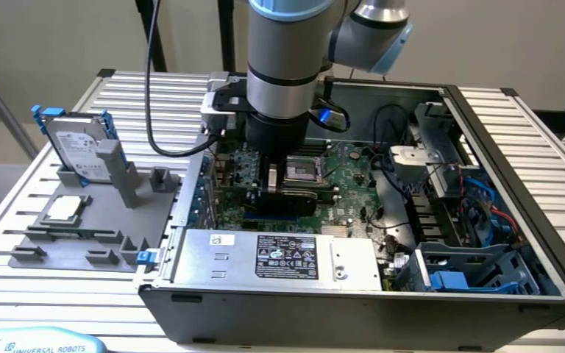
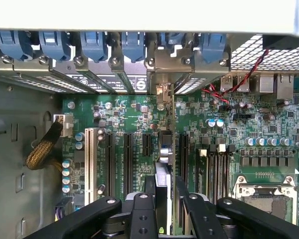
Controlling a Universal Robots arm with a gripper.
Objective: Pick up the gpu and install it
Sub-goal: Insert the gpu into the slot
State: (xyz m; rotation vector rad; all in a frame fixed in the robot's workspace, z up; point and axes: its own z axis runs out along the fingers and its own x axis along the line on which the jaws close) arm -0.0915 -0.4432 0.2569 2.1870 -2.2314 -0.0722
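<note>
Low at the wrist view's centre, the gripper (image 2: 164, 204) grasps the gpu (image 2: 163, 172) edge-on above the motherboard (image 2: 209, 124) slots — the install step is under way. Seating calls for exact alignment with the slot and a straight, even press.

An open computer case (image 1: 518, 140) lies on the tabletop (image 1: 547, 176), toward the exterior view's right. In it the motherboard (image 1: 346, 187) covers the floor, with the power supply (image 1: 277, 257) along the case's near wall. The gripper (image 2: 164, 204) hangs inside the case over the motherboard, the gpu (image 2: 164, 164) standing on edge between its fingers (image 2: 142, 209) above the expansion slots (image 2: 127, 159). At the tabletop's left edge a fixture tray (image 1: 76, 243) carries a hard drive (image 1: 76, 147), upright at its far end, and a CPU chip (image 1: 67, 208) lying flat nearer the front.
</note>
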